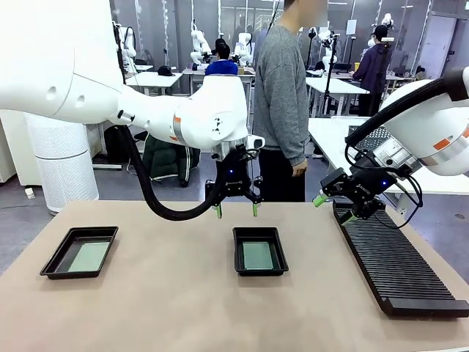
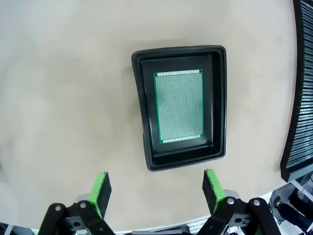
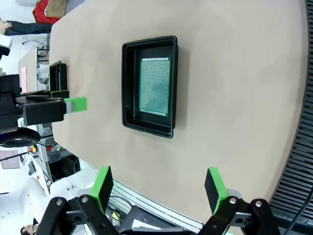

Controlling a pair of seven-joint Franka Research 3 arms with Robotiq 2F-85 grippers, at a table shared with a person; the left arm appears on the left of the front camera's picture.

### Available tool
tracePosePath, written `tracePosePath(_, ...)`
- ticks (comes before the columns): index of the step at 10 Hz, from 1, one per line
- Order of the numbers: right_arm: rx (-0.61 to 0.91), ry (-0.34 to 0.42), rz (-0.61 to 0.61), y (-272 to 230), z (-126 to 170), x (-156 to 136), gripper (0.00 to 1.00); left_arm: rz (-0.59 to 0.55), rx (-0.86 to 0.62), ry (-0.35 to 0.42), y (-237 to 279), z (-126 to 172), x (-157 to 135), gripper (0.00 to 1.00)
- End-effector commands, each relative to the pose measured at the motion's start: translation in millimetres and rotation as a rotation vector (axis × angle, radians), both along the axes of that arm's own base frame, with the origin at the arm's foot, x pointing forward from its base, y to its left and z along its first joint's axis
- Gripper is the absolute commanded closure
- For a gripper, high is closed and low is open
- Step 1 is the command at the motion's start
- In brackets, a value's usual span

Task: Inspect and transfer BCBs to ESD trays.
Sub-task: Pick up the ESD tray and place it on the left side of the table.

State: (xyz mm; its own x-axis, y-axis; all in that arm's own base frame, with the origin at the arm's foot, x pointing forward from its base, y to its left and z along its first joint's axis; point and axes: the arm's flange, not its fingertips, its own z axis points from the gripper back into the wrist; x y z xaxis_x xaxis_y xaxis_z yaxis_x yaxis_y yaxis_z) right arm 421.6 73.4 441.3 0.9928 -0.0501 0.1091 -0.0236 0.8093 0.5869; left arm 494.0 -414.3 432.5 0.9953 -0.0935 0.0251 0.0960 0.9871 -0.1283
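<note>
Two black ESD trays lie on the tan table. The middle ESD tray [image 1: 280, 257] [image 2: 146, 107] [image 3: 131, 88] holds one green BCB [image 1: 258, 255] [image 2: 179, 106] [image 3: 155, 86] flat on its floor. At the left, another ESD tray [image 1: 57, 258] holds a second BCB [image 1: 88, 257]. My left gripper [image 1: 236, 210] [image 2: 156, 188] hangs open above the middle tray's far edge, nothing between its fingers. Over the far end of the rack, my right gripper [image 1: 333, 208] [image 3: 159, 183] is open and holds nothing.
A long black ribbed rack [image 1: 399, 260] [image 2: 301, 98] [image 3: 301, 161] runs along the table's right side. A person [image 1: 282, 103] stands at the far edge, hands off the table. One green fingertip of the left gripper [image 3: 73, 104] appears in the right wrist view.
</note>
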Motion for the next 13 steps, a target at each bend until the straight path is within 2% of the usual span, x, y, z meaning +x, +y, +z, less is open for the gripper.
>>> tracePosePath(1,-0.001,0.003,-0.02,2,1,0,0.0,0.023,0.023,-0.049,-4,-17,-1,0.0)
tracePosePath(6,-0.001,0.003,-0.02,2,1,0,0.0,0.013,0.085,-0.065,-8,-55,2,0.0)
tracePosePath(13,-0.001,0.003,-0.02,2,1,0,0.0,-0.019,0.097,-0.073,-4,-99,19,0.0)
